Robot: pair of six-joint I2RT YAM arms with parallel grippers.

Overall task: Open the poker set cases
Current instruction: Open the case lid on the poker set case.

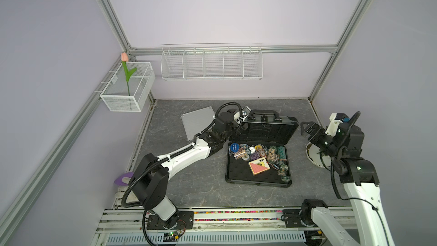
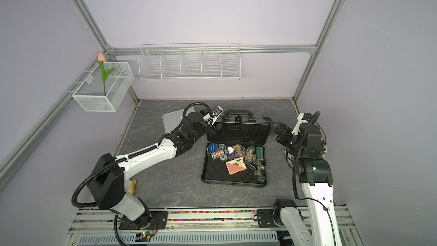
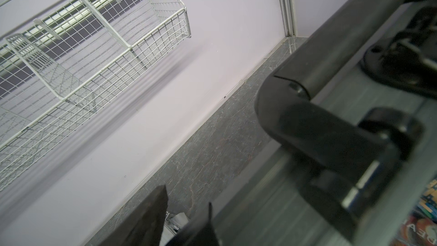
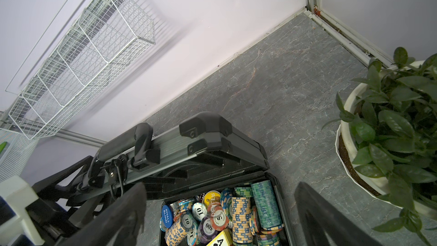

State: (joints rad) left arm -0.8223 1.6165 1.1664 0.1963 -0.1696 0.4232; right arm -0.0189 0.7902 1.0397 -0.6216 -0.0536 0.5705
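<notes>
Your left tool is hanging spread at eleven o'clock of the open dark case, right tool spread at two.

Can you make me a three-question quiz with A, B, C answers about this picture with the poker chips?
1. Where is the silver case? A) flat on the table beside the left arm B) in a wire basket C) on the plant
2. What colour is the SMALL BLIND chip? A) red B) blue C) yellow
3. How is the dark case? A) shut B) upside down C) open
Answers: A, it lies on the table; B, its face is blue; C, its lid stands up, chips showing.
</notes>
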